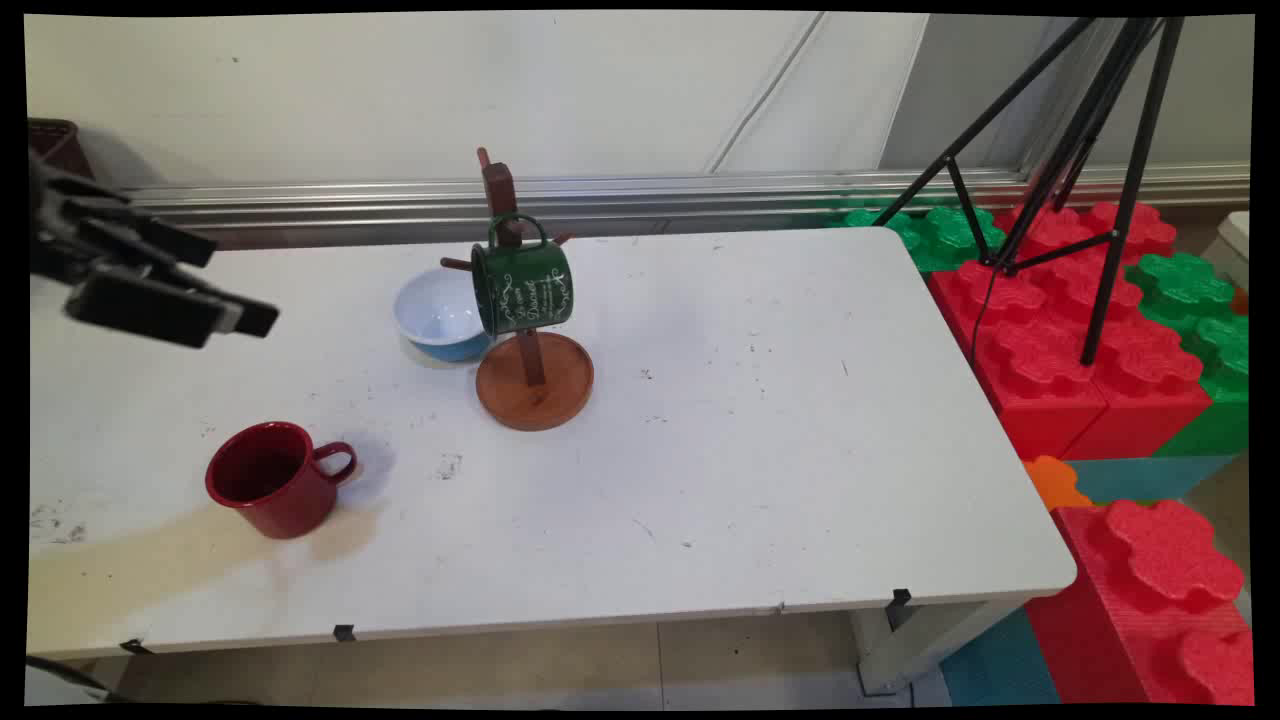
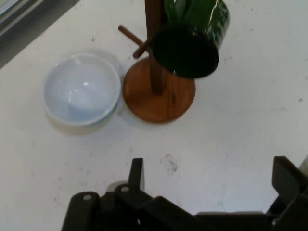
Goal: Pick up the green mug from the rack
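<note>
One black two-finger end effector [image 1: 225, 310] hangs above the white table's [image 1: 760, 470] left side; I see its fingers [image 2: 137, 174] spread apart, nothing between them. Nearest below it stands one dark red enamel mug [image 1: 277, 478], upright, handle to the picture's right. Further off is one wooden mug tree on a round base [image 1: 533, 380], with one dark green enamel mug with white lettering [image 1: 523, 285] hooked on a peg. One pale blue bowl [image 1: 440, 315] sits just beside the base.
</note>
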